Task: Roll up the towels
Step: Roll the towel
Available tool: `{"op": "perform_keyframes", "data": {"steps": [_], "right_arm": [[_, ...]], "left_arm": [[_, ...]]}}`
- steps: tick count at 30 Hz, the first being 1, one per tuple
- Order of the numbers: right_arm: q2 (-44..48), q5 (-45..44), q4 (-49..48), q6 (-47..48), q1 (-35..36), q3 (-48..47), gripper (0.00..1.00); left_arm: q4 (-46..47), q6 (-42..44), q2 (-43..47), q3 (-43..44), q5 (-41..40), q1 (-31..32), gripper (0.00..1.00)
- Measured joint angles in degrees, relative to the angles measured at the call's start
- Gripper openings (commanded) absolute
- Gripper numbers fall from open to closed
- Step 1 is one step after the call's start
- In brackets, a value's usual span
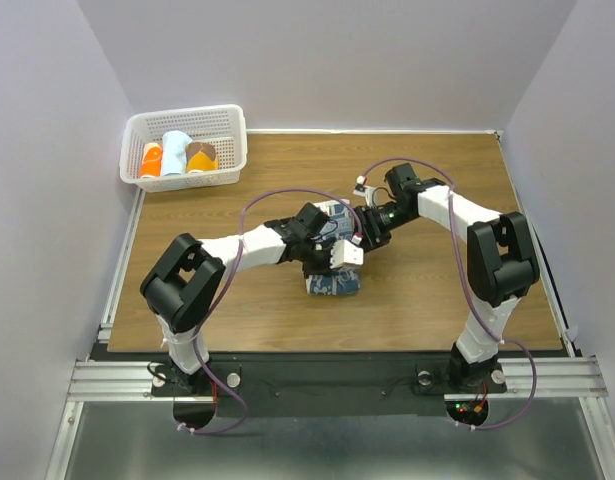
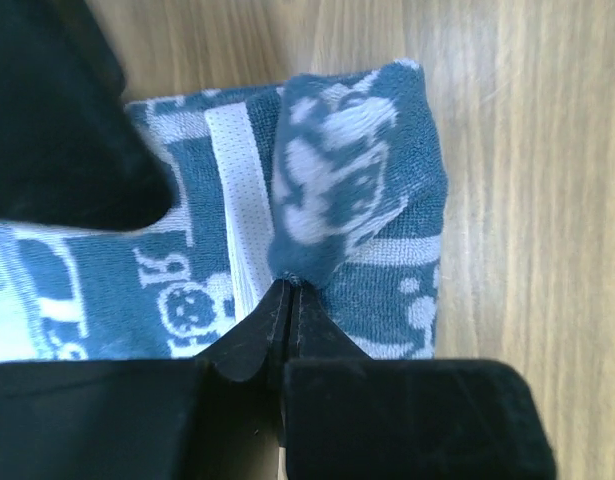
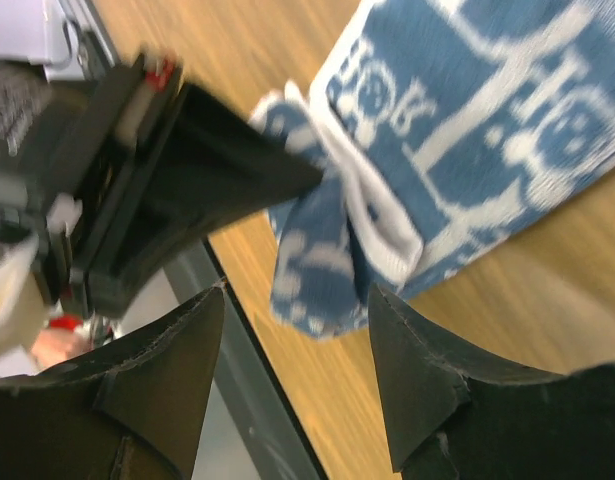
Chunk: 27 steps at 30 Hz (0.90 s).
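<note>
A navy-blue towel (image 1: 333, 283) with pale whitish motifs lies folded in the middle of the wooden table, partly under both grippers. My left gripper (image 2: 289, 285) is shut on a pinched fold of the towel (image 2: 337, 190), and its head (image 1: 339, 250) sits over the towel in the top view. My right gripper (image 3: 295, 300) is open, with its fingertips (image 3: 387, 305) on either side of a hanging towel corner (image 3: 317, 270) without closing on it. In the top view the right gripper (image 1: 365, 238) sits just right of the left one.
A white plastic basket (image 1: 230, 135) at the far left corner holds rolled towels: orange (image 1: 151, 160), light blue (image 1: 175, 152) and brown (image 1: 200, 156). Bare wooden table (image 1: 437, 300) surrounds the towel. The table's metal rail (image 1: 327, 375) runs along the near edge.
</note>
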<state>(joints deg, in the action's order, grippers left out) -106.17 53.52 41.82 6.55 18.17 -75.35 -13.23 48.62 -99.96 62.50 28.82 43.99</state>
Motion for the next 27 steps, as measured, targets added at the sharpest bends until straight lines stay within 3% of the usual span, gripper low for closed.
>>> {"op": "perform_keyframes", "data": {"steps": [12, 16, 18, 19, 21, 25, 27], "right_arm": [[-3.3, 0.4, 5.4, 6.0, 0.2, 2.0, 0.67], [-5.4, -0.2, 5.3, 6.3, 0.3, 1.9, 0.6], [-6.2, -0.6, 5.0, 6.1, 0.3, 1.9, 0.54], [-6.9, -0.7, 4.8, 5.9, 0.3, 1.9, 0.46], [-8.1, -1.0, 4.0, 5.3, 0.3, 1.9, 0.37], [-10.7, -2.2, 3.1, 3.4, 0.3, 1.9, 0.29], [-11.0, -2.3, 2.8, 2.6, 0.3, 1.9, 0.28]], "left_arm": [[-0.3, 1.0, -4.2, 3.4, 2.7, -2.1, 0.0], [-0.7, 1.5, -4.3, 3.5, 2.6, -2.1, 0.01], [-0.7, 1.5, -4.3, 3.6, 2.6, -2.1, 0.06], [-0.9, 1.5, -4.3, 3.7, 2.6, -2.1, 0.08], [-1.0, 1.5, -4.3, 3.7, 2.6, -2.1, 0.19], [-1.1, 1.7, -4.1, 3.7, 2.2, -2.1, 0.36], [-1.3, 1.7, -3.4, 3.6, 1.7, -2.1, 0.4]]}}
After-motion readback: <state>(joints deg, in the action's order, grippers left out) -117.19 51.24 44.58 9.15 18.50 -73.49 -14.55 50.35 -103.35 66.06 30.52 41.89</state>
